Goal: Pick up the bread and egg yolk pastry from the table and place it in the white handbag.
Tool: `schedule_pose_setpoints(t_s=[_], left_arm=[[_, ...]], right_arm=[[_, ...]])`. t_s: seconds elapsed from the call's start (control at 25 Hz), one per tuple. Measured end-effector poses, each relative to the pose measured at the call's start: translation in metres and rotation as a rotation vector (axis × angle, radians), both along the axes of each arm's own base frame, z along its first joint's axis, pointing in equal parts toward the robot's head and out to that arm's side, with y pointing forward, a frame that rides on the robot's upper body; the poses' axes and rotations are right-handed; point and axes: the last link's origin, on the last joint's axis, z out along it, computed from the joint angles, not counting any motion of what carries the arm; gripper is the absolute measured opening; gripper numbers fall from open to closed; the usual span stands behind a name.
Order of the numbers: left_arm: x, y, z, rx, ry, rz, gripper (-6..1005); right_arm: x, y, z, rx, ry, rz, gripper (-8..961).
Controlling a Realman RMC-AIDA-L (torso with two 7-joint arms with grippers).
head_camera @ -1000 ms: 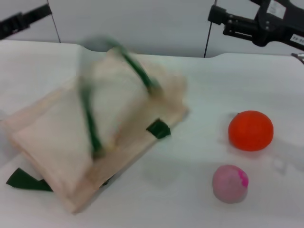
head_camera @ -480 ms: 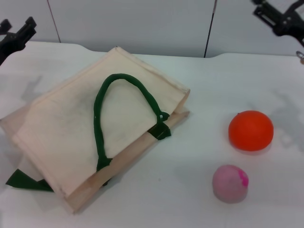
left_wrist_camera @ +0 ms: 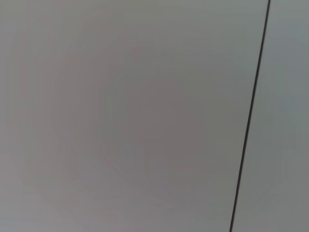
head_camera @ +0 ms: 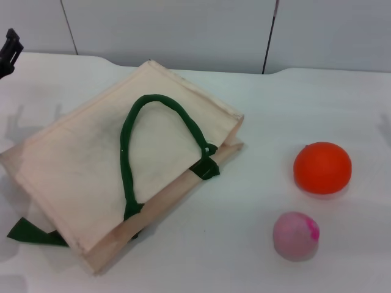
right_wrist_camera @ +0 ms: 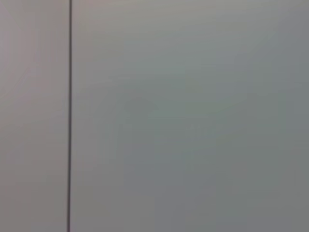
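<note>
On the white table (head_camera: 256, 110) in the head view you have the white handbag (head_camera: 79, 171) lying flat and turned at an angle across the left half of the work area, its open mouth edge toward the near right. One dark green handle (head_camera: 131, 146) loops over the top face of the bag, and a green tab (head_camera: 206, 169) sits at the bag's right edge where the handle ends; another green tab (head_camera: 30, 232) pokes out from under the near left corner. To the right of the bag, well apart from it, you see an orange ball (head_camera: 322, 168), and nearer to you a smaller pink ball (head_camera: 295, 235), the two close together but not touching. You will find neither the bread nor the egg yolk pastry on the visible table surface; whether they lie inside the bag cannot be told. Your left gripper (head_camera: 8, 50) shows only as a dark tip at the far left edge of the head view, raised over the table's back corner, and you cannot tell how its fingers stand. Your right gripper does not show in any view. Both wrist views show you only a plain grey wall panel (left_wrist_camera: 125, 116) with one thin dark seam (left_wrist_camera: 251, 116).
</note>
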Motion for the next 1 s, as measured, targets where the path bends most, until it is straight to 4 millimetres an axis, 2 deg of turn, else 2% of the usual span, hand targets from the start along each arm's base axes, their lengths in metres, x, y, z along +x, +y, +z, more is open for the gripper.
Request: schedule_pose_setpoints(t_s=[1.0], left_arm=[[-0.0013, -0.0025, -0.0024, 0.003, -0.023, 0.005, 866]], right_arm=[[0.0029, 0.0009, 0.004, 0.0, 0.054, -0.009, 888]])
